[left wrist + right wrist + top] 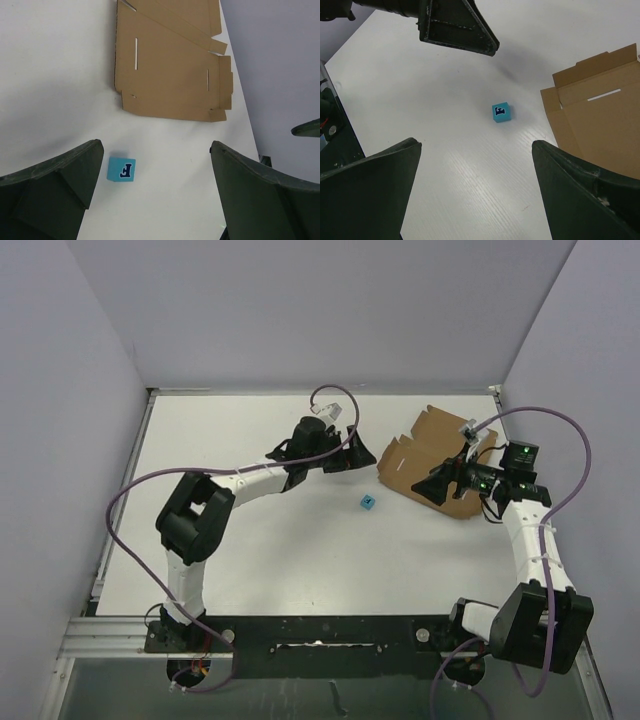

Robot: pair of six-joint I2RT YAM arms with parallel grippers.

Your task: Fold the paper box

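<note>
Folding not begun: the box (pixel 410 455) lies flat at two o'clock on the bench (pixel 250 560). Left fingers (pixel 50 190) and right fingers (pixel 580 190) gape, empty. Next, probably pinch a flap and lift.

The left arm (pixel 200 515) bends its elbow near 9 o'clock and reaches toward 1 o'clock. The left gripper (pixel 358 453) has its jaws spread wide, holding nothing. The right arm (pixel 525 540) rises from 5 o'clock toward 12, wrist turned to 9 o'clock. The right gripper (pixel 435 485) gapes wide too, probably tilted downward.
</note>
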